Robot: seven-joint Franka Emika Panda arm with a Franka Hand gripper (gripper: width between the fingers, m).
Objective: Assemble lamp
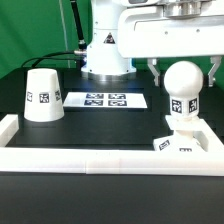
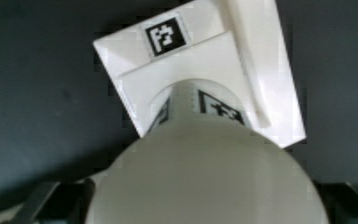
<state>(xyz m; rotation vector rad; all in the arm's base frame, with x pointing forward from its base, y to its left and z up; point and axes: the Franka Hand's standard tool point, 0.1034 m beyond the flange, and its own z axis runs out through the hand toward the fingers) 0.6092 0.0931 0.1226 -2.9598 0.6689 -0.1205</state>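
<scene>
Straddles the round white plastic bulb on its short stem (image 1: pixel 182 88) with the pale two-finger end effector (image 1: pixel 186 72), at the exterior view's right, a little above mid-frame. Shows one finger (image 1: pixel 159 70) on each flank of the globe: looks alike on both sides, clamped on the globe. Stands the bulb upright, stem down, on the small flat square white plastic base (image 1: pixel 186 143) in the lower right of the exterior frame; cannot tell how deeply seated. Runs the long axis vertical, straight in line with the wrist above; confirms this in the wrist view, looking past the globe (image 2: pixel 194 175) and stem onto the tagged base (image 2: pixel 190 55). Calls, by judgement, for a twist about that axis or a straight lift away, with nothing overhead to hinder. Sets the base just behind the white raised border rail (image 1: pixel 100 160) crossing the lower frame and turning up at both sides, so allows little room toward the lower edge or the exterior view's right. Leaves the white truncated-cone plastic shade (image 1: pixel 42 97) well apart at the exterior view's left, mid-frame, narrow end up on the black table (image 1: pixel 95 130). Offers open table between the two, save the marker board (image 1: pixel 105 100) lying flat at centre frame, low enough to pass over. Demands, most likely, a long sideways reach for the shade, then a return to lower it over the globe along the same vertical line.
</scene>
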